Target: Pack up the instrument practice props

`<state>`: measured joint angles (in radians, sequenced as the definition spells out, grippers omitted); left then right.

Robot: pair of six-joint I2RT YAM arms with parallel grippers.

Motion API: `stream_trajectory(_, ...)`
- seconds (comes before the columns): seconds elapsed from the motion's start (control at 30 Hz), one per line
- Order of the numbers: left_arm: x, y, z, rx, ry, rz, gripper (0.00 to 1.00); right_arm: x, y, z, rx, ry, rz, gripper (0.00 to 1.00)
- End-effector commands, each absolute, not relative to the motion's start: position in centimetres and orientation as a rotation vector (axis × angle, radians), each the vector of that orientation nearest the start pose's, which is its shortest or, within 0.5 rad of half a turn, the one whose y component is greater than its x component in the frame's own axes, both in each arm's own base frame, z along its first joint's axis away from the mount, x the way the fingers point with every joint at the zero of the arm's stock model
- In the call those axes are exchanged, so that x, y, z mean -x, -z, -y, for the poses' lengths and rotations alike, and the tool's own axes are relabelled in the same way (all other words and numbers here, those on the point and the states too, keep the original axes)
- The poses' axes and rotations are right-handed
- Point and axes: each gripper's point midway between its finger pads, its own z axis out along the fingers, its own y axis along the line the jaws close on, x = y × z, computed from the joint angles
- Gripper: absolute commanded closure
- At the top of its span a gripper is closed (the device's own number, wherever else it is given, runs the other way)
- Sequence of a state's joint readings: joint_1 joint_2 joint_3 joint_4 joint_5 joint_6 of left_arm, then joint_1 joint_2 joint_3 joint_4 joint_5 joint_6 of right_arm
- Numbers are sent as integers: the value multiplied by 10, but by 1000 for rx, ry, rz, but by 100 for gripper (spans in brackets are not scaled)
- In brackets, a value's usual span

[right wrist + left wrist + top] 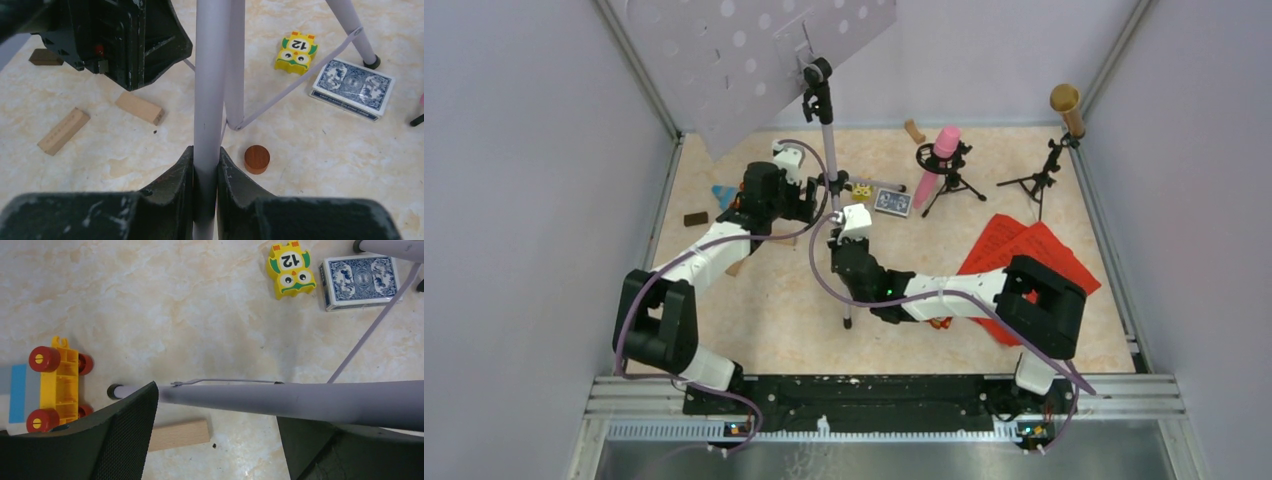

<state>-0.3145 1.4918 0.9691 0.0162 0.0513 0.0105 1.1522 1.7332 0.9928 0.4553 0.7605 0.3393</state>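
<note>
While right hand (205,165) pinches silver tripod leg (212,75) tight, I judge it steadies stand. Left hand (217,409) wide open by tripod leg (325,402), not touching, likely for folding. Stand toward 12 o'clock on table (784,300), grey tray (744,60) on top.

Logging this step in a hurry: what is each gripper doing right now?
Left gripper: open, jaws by a tripod leg, not gripping.
Right gripper: shut on a silver stand leg.
</note>
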Motion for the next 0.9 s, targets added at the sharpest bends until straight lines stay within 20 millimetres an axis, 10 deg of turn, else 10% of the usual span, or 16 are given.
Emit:
stream_trajectory(0.0, -430, -178, 185, -547, 358, -1910, 9, -226, -191, -484, 342, -727, -1750, 100)
stream_trajectory(0.37, -422, -178, 199, -624, 443, -1906, 1, -203, -198, -522, 311, -837, -1753, 91)
stream_trajectory(0.67, -406, -204, 159, -418, 303, -1912, 1, -200, -206, -455, 399, -819, -1722, 34)
stream_trajectory(0.87, -372, -214, 141, -314, 303, -1912, 1, -184, -220, -416, 545, -938, -1681, 30)
